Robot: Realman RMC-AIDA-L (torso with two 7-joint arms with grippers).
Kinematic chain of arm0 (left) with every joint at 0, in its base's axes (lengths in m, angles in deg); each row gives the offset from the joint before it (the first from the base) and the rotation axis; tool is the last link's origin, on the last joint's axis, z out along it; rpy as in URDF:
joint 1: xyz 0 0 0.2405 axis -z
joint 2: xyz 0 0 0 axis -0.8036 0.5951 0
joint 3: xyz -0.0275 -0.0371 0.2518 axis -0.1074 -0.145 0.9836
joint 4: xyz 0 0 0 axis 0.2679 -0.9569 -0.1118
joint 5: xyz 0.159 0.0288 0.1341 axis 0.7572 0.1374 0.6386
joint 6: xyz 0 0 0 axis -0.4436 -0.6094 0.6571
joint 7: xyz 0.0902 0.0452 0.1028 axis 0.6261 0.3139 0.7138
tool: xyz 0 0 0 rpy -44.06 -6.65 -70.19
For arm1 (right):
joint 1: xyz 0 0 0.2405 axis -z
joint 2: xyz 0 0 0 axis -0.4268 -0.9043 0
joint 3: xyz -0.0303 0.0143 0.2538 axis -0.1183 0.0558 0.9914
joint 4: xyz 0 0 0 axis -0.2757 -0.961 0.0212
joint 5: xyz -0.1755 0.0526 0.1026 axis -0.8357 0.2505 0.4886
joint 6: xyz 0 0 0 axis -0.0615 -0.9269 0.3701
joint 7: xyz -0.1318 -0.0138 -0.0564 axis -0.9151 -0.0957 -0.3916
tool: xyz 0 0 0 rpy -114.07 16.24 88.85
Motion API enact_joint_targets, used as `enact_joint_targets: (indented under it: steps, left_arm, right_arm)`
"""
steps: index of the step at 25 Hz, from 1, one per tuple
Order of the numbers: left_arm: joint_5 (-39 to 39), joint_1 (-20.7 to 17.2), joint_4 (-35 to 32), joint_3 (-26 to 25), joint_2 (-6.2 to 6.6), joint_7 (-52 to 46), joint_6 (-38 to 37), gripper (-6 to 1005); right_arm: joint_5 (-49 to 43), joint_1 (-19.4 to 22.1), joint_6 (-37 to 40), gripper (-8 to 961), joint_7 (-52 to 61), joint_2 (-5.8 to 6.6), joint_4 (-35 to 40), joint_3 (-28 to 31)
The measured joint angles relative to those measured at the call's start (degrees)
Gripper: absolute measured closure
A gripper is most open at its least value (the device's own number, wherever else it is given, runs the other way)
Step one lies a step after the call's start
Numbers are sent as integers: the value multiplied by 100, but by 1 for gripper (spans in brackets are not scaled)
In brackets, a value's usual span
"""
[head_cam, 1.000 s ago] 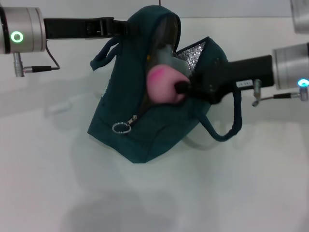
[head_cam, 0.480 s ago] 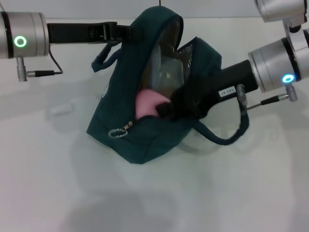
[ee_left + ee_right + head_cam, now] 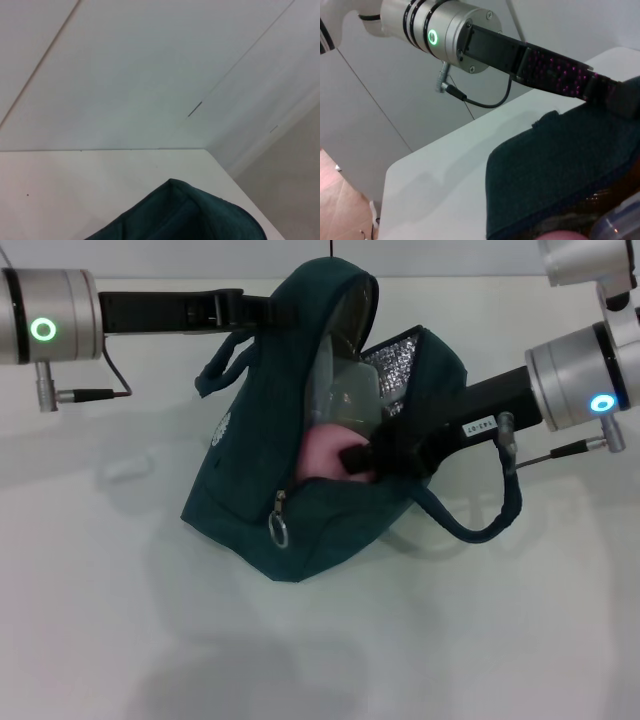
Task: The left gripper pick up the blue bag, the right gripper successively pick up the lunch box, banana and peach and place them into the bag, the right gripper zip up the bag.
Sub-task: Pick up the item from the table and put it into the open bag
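Head view: blue bag (image 3: 250, 490) on white table (image 3: 100, 620), mouth open, silver lining showing.
Left claw (image 3: 268, 308): at top of bag, pinched on the top edge, holding it up.
Right claw (image 3: 357, 458): reaching into the bag's mouth, tips at the pink peach (image 3: 325, 452); wide or narrow, cannot tell.
Peach: inside the bag, low down.
Lunch box (image 3: 345, 400): clear, inside the bag, above the peach.
Zipper ring (image 3: 278, 531): hanging on the bag's front.
Strap (image 3: 480, 525): looping under the right arm.
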Motion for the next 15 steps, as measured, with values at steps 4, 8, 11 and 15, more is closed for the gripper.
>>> enact_joint_targets:
  steps: [4, 8, 11, 15]
  left_arm:
    - [0, 3, 0, -1, -5, 0, -15, 937]
    - [1, -13, 0, -2, -7, 0, -23, 937]
    - [2, -15, 0, -3, -11, 0, -26, 937]
    - [5, -24, -1, -3, -14, 13, -28, 937]
  right_arm:
    - [39, 25, -41, 910, -65, -41, 47, 2]
    - [175, 163, -5, 827, -343, -56, 167, 85]
    - [372, 302, 34, 744, -516, -59, 214, 164]
    - [499, 603, 245, 551, -630, -51, 403, 548]
